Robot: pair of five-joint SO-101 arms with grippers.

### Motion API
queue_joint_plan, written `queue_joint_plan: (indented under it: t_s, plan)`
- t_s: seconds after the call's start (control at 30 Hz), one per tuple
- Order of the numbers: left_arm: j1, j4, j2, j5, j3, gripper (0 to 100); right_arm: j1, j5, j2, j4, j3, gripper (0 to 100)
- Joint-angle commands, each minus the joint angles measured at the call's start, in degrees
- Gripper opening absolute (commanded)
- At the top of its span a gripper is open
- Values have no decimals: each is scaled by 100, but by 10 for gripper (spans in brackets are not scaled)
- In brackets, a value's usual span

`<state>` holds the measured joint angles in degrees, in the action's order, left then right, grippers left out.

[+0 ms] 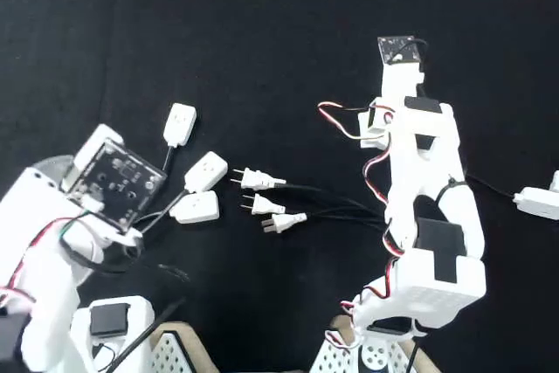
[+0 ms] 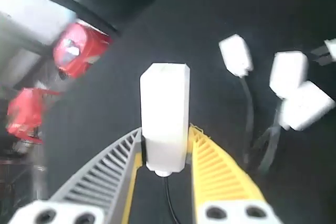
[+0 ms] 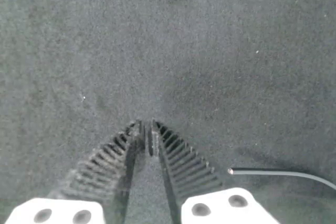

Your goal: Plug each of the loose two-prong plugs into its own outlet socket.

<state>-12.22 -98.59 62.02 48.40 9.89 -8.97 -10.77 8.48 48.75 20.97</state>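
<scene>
Your left gripper [image 2: 165, 129] is pinching a white box-shaped outlet socket [image 2: 164, 114]. The grey finger and the yellow finger press on its two sides, and its black cord hangs down between them. This socket is lifted off the black cloth table [image 1: 288, 58].

Three more white sockets lie on the cloth just beside that arm: the upper socket [image 1: 180, 124], the middle socket [image 1: 206, 172] and the lower socket [image 1: 196, 208]. The three white two-prong plugs on black cords [image 1: 262, 205] lie in a row between the two arms. Their prongs point toward the sockets, and none of them is plugged in.

Your right gripper [image 3: 147, 129] hangs over bare cloth with its jaws pressed together and nothing between them. A thin black cable [image 3: 283, 173] runs near it.

I judge that the task is at its beginning: one socket is held ready, but no plug is taken yet. The next move belongs to the left arm. After that, spread the right gripper's jaws, bring it to the top plug [image 1: 256, 180] and grip the plug by its body, so that the prongs stay free. Then turn the held socket so its slots face the prongs. Whether the slots face the plugs now, I cannot tell.
</scene>
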Motion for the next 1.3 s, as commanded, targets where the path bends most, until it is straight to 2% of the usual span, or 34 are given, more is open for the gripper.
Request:
queue_joint_plan:
  t_s: [0.0,0.23,0.33,0.57,0.7,0.87,0.97,1.13,1.27]
  plan:
    - [901,-220,62,-308,163,65,-97,-9,-224,-88,-13,12]
    - [2941,-141,-413,-1222,2035,64,-220,0,-215,-97,-22,12]
    - [3415,642,-651,-1618,3152,56,-237,0,-215,-97,-22,12]
    - [3925,2681,-712,-2110,5341,54,-237,0,-215,-97,-22,12]
    - [4092,3684,-721,-2163,6211,54,-237,0,-215,-97,-22,12]
    - [4101,3877,-721,-2136,6448,56,-237,0,-215,-255,75,12]
    - [3952,3851,-677,-2075,6457,129,-237,0,-215,-290,92,12]
    - [3503,3895,-668,-1275,6396,278,-237,0,-215,-290,92,12]
    - [3178,3903,-659,-1029,6387,303,-229,0,-215,-290,92,12]
